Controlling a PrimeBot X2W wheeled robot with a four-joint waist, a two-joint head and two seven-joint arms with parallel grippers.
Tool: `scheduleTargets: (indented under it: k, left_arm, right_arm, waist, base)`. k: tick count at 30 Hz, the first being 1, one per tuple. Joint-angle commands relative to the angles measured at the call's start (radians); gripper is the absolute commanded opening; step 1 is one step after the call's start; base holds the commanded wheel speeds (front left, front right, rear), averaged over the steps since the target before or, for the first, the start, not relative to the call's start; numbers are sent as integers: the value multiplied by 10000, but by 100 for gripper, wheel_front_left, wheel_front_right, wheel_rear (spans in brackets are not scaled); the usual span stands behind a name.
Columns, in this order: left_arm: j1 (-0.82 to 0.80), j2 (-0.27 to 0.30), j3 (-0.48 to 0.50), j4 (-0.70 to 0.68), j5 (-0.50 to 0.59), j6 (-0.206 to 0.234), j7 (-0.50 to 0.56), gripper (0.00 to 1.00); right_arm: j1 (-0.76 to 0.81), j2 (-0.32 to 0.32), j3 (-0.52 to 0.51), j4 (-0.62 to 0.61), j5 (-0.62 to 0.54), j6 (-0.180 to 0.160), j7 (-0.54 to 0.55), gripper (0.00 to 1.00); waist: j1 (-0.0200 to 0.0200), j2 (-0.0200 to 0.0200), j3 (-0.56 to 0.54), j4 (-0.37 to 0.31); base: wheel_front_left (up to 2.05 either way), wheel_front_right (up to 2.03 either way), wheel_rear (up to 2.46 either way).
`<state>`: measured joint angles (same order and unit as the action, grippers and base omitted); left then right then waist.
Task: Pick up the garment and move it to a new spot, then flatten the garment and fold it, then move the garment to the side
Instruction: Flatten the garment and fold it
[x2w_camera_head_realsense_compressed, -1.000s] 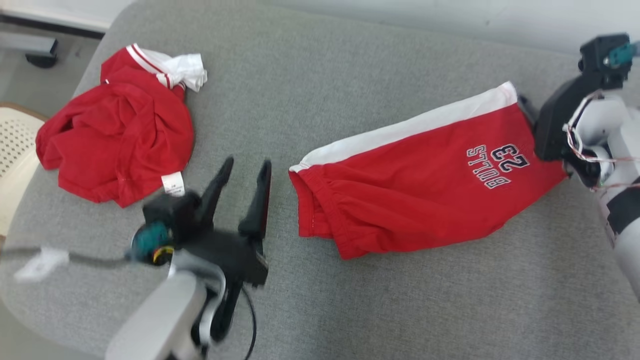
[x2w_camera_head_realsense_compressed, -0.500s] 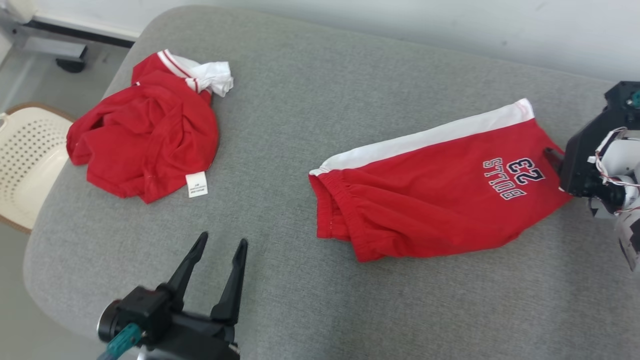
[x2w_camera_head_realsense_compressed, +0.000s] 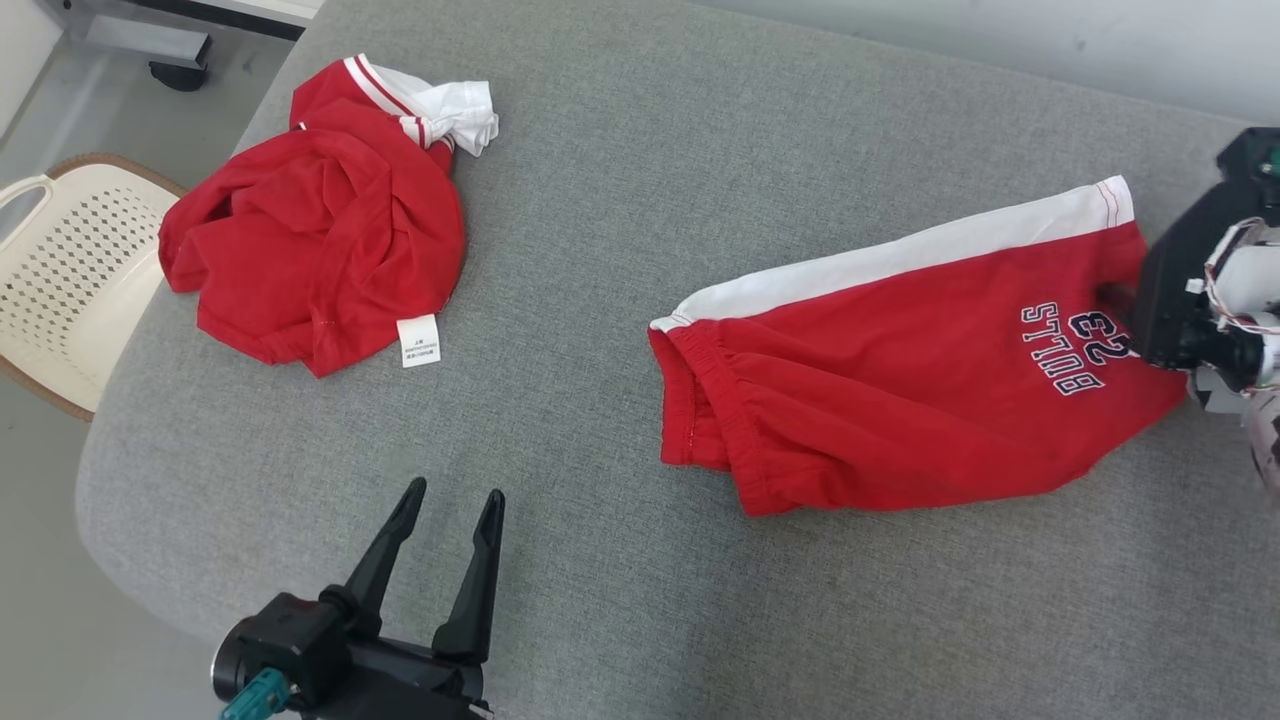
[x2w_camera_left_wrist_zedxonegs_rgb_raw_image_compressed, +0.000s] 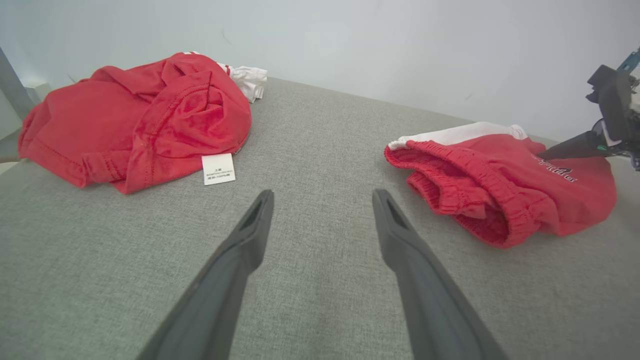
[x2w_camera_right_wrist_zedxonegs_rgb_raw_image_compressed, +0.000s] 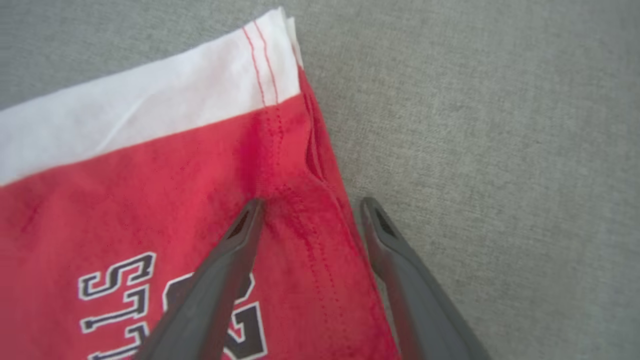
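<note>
Currently, the red shorts (x2w_camera_head_realsense_compressed: 900, 380) are lying folded on the right half of the grey fabric-covered counter (x2w_camera_head_realsense_compressed: 620, 150). Their white side stripe is facing the far edge, the elastic waistband is pointing toward the middle, and the printed lettering is sitting near the hem on the right.

The right gripper (x2w_camera_right_wrist_zedxonegs_rgb_raw_image_compressed: 312, 202) is standing at that hem with its fingers apart and nothing clamped between them. In the right wrist view, they are straddling the stitched edge: one finger is lying over the red cloth just beside the print, and the other is hanging over bare counter just off the garment. Whether the first finger is pressing on the cloth cannot be told.

The left gripper (x2w_camera_head_realsense_compressed: 454, 491) is hovering over bare counter at the near left. Its fingers are spread and holding nothing, well apart from both garments.

A crumpled red shirt (x2w_camera_head_realsense_compressed: 320, 260) with white trim is lying at the far left corner, its white label (x2w_camera_head_realsense_compressed: 418, 341) showing at its near edge. A perforated cream basket (x2w_camera_head_realsense_compressed: 70, 260) is standing beyond the counter's left edge.
</note>
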<state>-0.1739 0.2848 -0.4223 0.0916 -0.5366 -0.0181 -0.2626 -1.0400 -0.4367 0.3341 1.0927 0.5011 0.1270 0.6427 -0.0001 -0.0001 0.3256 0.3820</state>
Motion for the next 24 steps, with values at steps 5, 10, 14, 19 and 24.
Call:
scheduleTargets:
  k: [5, 10, 14, 19, 24]
  left_arm:
    - [60, -165, 135, 144, 248, -120, -34, 100]
    - [163, -246, 215, 302, 334, -236, -34, 100]
    - [252, -285, 209, 449, 303, -289, -34, 100]
    - [368, -291, 161, 616, 218, -211, 40, 100]
    - [436, -223, 187, 710, 127, -186, 123, 100]
  right_arm:
    - [876, 170, 343, -289, 157, 63, 251, 0]
    - [1100, -361, 186, -625, 219, 27, -79, 0]
    - [1306, -522, -159, -732, 64, 26, -454, 0]
    - [1893, -635, -632, -1203, 163, 28, -915, 0]
    - [2472, -957, -1223, -1629, -49, 30, -1361, 0]
  waist:
    - [1, 1, -92, -90]
    - [1, 1, -331, -276]
    - [1, 1, -621, -485]
    - [1, 1, -1051, -779]
    - [1, 1, -1342, -1131]
  base:
    - [0, 0, 0]
    - [0, 0, 0]
    - [0, 0, 0]
    - [0, 0, 0]
    - [0, 0, 0]
